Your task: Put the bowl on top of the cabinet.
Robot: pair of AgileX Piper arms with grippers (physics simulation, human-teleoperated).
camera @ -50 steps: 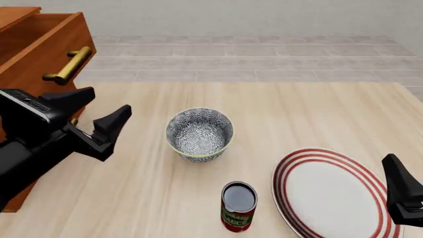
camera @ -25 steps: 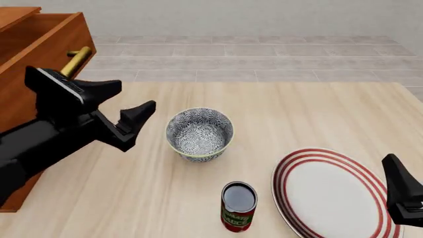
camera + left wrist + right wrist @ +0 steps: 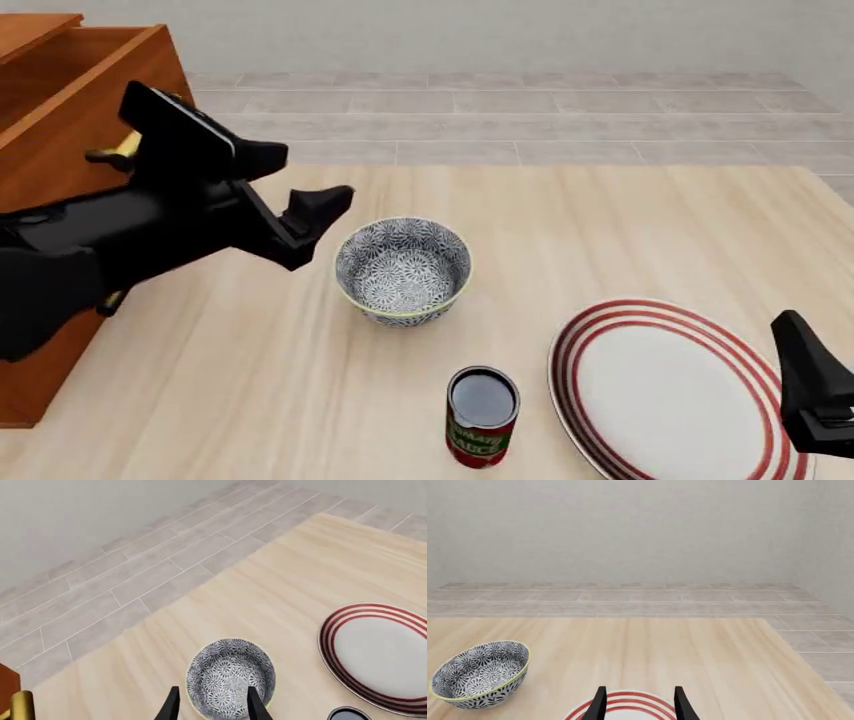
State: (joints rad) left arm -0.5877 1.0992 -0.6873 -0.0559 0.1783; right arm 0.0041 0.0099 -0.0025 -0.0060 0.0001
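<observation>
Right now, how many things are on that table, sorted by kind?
Bowl: 1
Plate: 1
Can: 1
Cabinet: 1
Total: 4

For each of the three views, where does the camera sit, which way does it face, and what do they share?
Front view: fixed above and behind the arms, facing forward and down; shows the left pincer beside the bowl, the cabinet, and the right pincer.
Left wrist view: behind the left pincer, fingertips over the bowl.
Right wrist view: behind the right pincer, over the plate.
All three share the bowl and the plate.
</observation>
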